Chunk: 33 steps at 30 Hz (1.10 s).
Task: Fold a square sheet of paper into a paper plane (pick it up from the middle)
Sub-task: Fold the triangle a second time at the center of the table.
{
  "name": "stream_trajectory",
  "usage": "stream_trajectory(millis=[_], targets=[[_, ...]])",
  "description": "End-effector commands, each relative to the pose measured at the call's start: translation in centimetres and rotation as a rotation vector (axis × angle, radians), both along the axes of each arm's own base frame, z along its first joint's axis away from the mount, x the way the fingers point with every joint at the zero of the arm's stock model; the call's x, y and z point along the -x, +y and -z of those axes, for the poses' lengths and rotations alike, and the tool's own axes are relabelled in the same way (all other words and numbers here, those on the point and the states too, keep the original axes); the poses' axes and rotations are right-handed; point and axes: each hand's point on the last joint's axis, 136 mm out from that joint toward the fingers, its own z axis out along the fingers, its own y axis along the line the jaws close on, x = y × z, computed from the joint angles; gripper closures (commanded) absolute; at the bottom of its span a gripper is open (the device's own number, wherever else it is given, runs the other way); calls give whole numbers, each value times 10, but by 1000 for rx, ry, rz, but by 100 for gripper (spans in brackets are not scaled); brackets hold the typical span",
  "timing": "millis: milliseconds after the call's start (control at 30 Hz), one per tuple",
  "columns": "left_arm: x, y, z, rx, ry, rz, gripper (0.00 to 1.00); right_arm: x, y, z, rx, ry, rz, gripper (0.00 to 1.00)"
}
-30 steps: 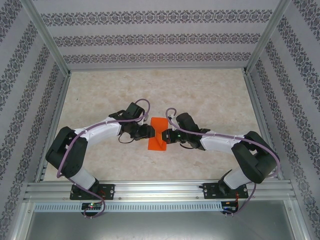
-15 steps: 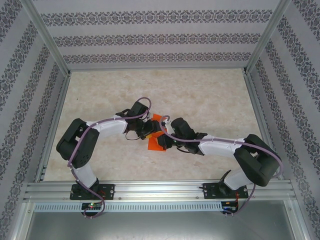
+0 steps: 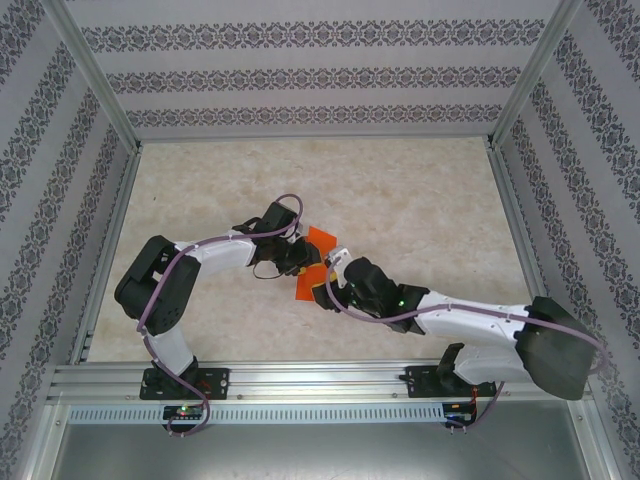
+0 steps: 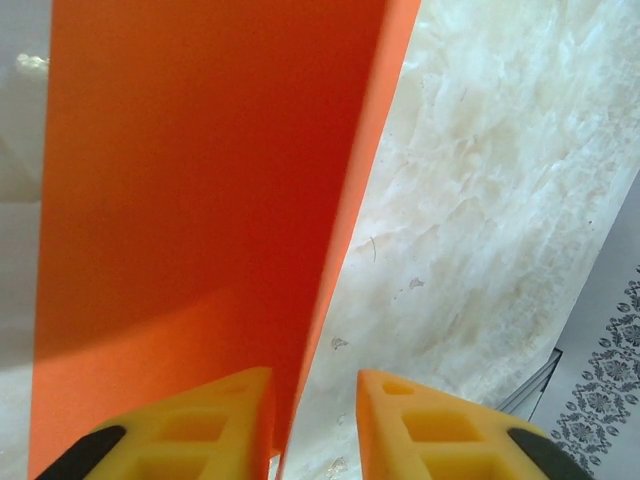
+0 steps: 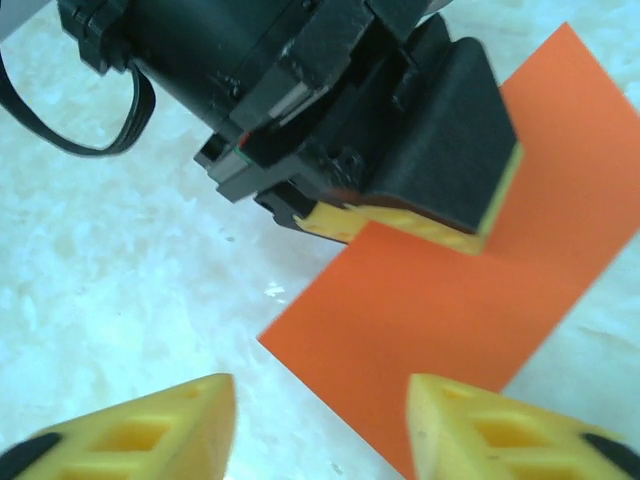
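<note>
The folding is looking barely begun — the square sheet of paper [image 3: 318, 240] is showing as a plain orange strip with straight edges and square corners, lying near the middle of the surface [image 3: 430, 200] between the two wrists. From the left wrist, the sheet [image 4: 200, 200] is running away from the camera with a lighter band along its right edge. I am taking that band as a second layer, so one lengthwise fold may be in place, though I cannot tell for sure. No slanted nose folds, point or wings are showing, so by my reading the dart shape is all left to do. The left jaws are standing narrowly apart with the sheet's near edge between them. The paper is lying against one finger and a clear gap is showing at the other, so as seen they are not pinching it. The right jaws are standing half open just short of the sheet [image 5: 470, 310], holding nothing. Whether the paper is resting on the surface or hanging lifted, I cannot tell. I am judging that what is waiting is a firm grip, then the corner folds, the wing folds and pressed creases — most of the job.
</note>
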Motion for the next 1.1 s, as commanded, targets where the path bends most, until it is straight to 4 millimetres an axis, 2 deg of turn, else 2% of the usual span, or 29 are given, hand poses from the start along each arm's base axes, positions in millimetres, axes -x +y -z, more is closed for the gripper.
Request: stream_trajectory(millis=[0,100,200,400,567,700,867,1000,1067], targets=[[-6,-12,-14,38,-38,30,72,-11,-21,1,125,-115,83,44],[-7,-13,-16,39,-39,35,73,-1,-8,0,215,-225,11,45],[-8,-14,-19,44,-44,39,73,1,6,1,278,-285,-4,44],[-8,-14,-19,39,-43,45,73,-6,35,12,378,-338,32,43],[-6,-13,-19,37,-43,53,73,-16,39,21,461,-384,124,44],[-5,-12,-19,30,-40,56,73,-17,37,26,483,-381,155,52],[-6,-12,-20,26,-43,55,73,-17,33,27,495,-383,170,66],[-8,-11,-23,16,-51,58,72,-17,29,24,492,-381,185,85],[-8,-8,-23,-6,-59,60,72,-17,29,21,470,-369,186,91]])
